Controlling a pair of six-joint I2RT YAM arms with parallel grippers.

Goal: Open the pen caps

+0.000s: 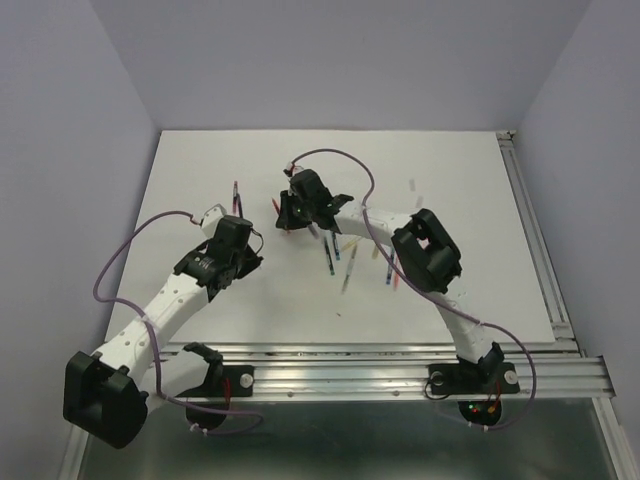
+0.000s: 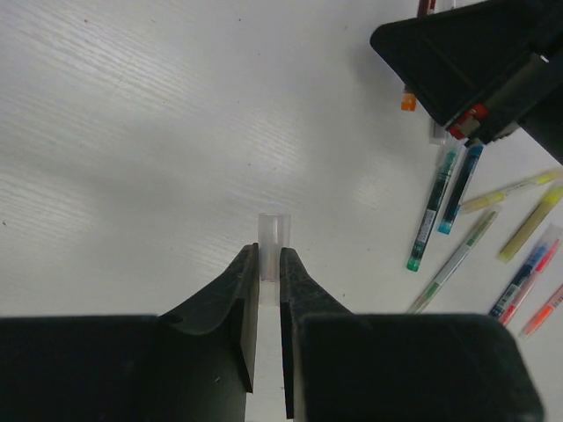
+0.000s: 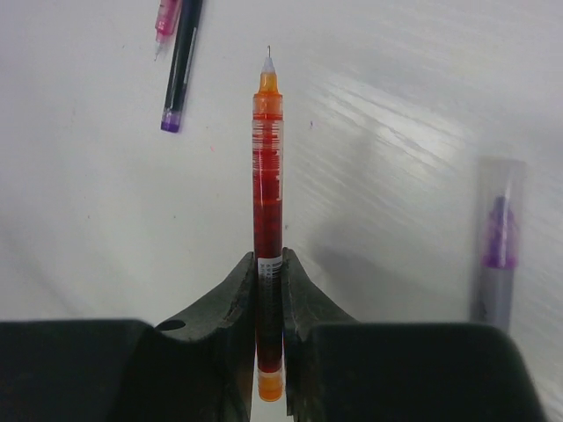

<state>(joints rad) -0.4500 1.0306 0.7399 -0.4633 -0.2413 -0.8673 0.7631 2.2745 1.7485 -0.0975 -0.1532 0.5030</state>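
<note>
My left gripper (image 2: 271, 259) is shut on a pale translucent pen cap (image 2: 274, 230) that sticks out past its fingertips, well above the white table. In the top view it (image 1: 250, 252) sits left of centre. My right gripper (image 3: 269, 262) is shut on a red pen (image 3: 268, 167) whose orange tip is bare and points away. In the top view the right gripper (image 1: 286, 217) is close to the left one. A purple pen under a translucent cap (image 3: 499, 230) lies to the right of the red pen.
Several loose pens lie right of the left gripper: green (image 2: 431, 207), blue (image 2: 459, 189), yellow (image 2: 519, 186) and others, seen as a cluster (image 1: 350, 260) in the top view. A dark purple-ended pen (image 3: 180, 66) and a pink one (image 3: 165, 19) lie farther off. An aluminium rail (image 1: 540, 250) edges the table.
</note>
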